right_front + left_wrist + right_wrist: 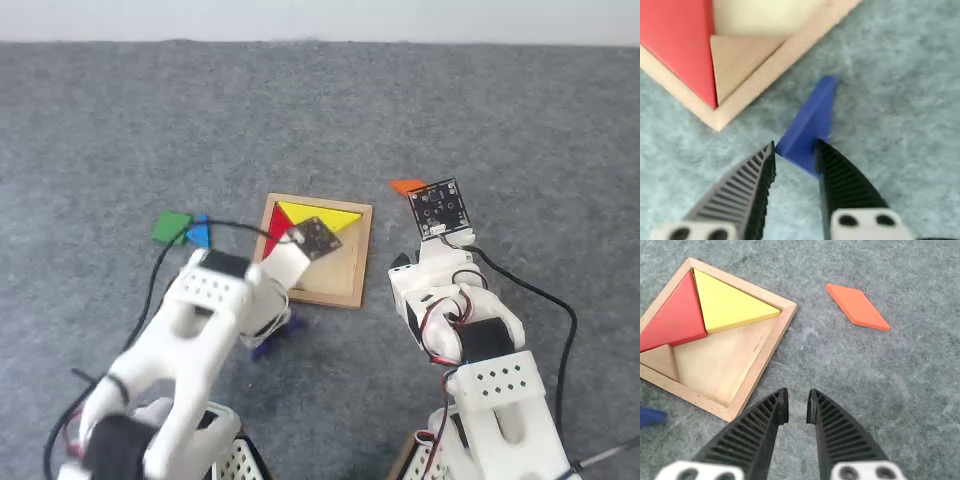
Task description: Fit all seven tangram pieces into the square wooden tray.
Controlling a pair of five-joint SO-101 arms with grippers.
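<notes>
One arm (200,310) hides tray (340,297) corner; left gripper (795,146) pinches blue piece (812,112); right gripper (797,392) narrowly parted

In the tray (366,250), one large triangle (315,213) lies along the far side, a second large triangle (274,228) along the left, and a small triangle (660,362) in the near left corner. Left of the tray lie a square (171,227) and a touching outer triangle (198,235). A parallelogram (405,185) lies right of its far corner, and a stray triangle (807,125) just off its near left corner.

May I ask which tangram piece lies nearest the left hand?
The dark blue piece, right at that hand outside the tray; the others lie inside or farther off.
</notes>
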